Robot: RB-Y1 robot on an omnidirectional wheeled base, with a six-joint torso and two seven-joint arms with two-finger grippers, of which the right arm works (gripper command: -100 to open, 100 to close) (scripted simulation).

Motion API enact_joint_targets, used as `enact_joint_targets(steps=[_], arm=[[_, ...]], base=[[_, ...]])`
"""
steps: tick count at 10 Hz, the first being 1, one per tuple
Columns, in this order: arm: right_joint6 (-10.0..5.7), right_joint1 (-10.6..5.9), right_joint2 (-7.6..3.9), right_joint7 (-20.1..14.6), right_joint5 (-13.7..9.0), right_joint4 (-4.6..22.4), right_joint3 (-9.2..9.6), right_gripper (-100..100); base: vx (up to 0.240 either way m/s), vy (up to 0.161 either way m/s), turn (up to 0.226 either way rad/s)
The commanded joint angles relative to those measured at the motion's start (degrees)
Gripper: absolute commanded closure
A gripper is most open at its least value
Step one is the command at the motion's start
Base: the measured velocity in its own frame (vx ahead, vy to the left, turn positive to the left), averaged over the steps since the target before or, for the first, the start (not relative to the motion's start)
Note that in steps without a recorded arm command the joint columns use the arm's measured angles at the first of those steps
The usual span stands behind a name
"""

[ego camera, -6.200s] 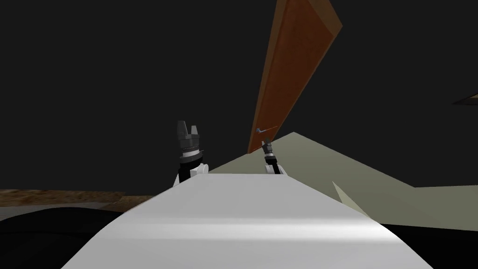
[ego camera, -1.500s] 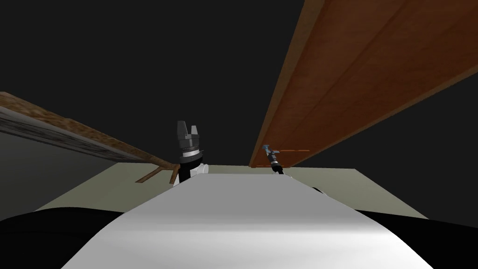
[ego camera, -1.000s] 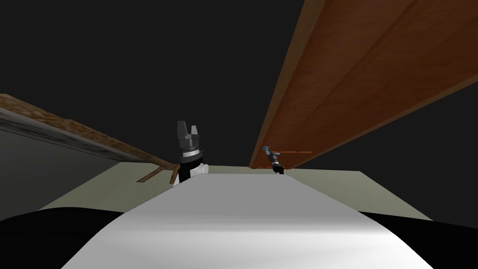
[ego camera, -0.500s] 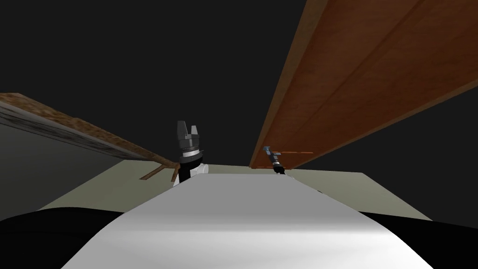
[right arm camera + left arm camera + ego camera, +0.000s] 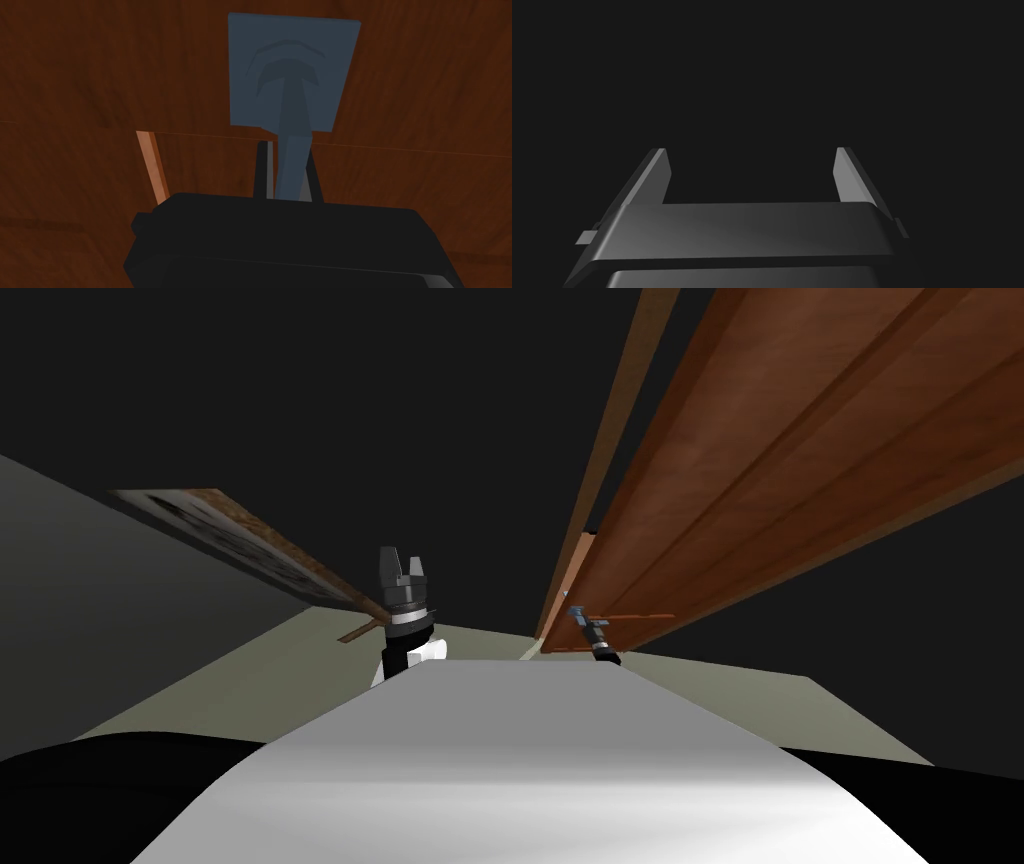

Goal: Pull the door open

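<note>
Now, right arm: stretched forward and low, its dark wrist angled up toward the foot of the door as the head view has it.
Right pincer (image 5: 287,150): clenched on the handle, with the two thin fingers (image 5: 261,170) close together and pressing the lever's sides just above the dark box.
Right pincer, from the head view (image 5: 587,624): small, meeting the door near its free edge, where the bluish handle shows.
Handle (image 5: 292,135): a grey-blue lever coming out of a square grey-blue backplate (image 5: 294,60) and running down between the fingers; the plate lies flat on the wood.
Door (image 5: 780,458): reddish-brown wood with long panel lines, sweeping up to the right; from the wrist it is the dark brown face (image 5: 100,75) behind the handle.
Door's edge: a narrow black gap separates it from a thin tan frame strip (image 5: 620,418), so the door stands a little off the frame.
Orange strip (image 5: 150,165): a short, lighter bar on the wood just beside the pincer's box; I cannot tell what it is.
Left arm: held upright in front, well apart from the door, wrist dark with a pale ring.
Left pincer (image 5: 403,560): released, its two blades (image 5: 839,170) standing wide apart with nothing between them.
Floor (image 5: 250,678): pale greenish beige, running under both arms to the door's foot.
Wall at left (image 5: 90,588): grey, carrying a brown-bordered frame (image 5: 240,538).
</note>
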Motion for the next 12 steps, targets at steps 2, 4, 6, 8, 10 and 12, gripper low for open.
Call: enact_joint_targets(steps=[2,4,6,8,10,12], arm=[[-1.94,0.88,-0.79,-1.46,0.65,0.39,0.73,100],[-3.95,2.15,-2.11,-3.04,1.21,0.72,1.25,100],[-4.81,2.22,-2.34,-3.02,1.28,1.74,1.12,100],[-5.83,2.71,-2.68,-3.38,1.49,2.03,1.18,100],[-7.42,3.49,-3.21,-3.94,1.81,2.50,1.27,100],[-7.42,3.49,-3.21,-3.94,1.81,2.50,1.27,100]], base=[[-0.168,-0.062,0.105],[-0.147,-0.062,0.150],[-0.093,-0.039,0.108],[-0.159,-0.069,0.145],[-0.214,-0.092,0.168],[-0.104,-0.028,0.014]])
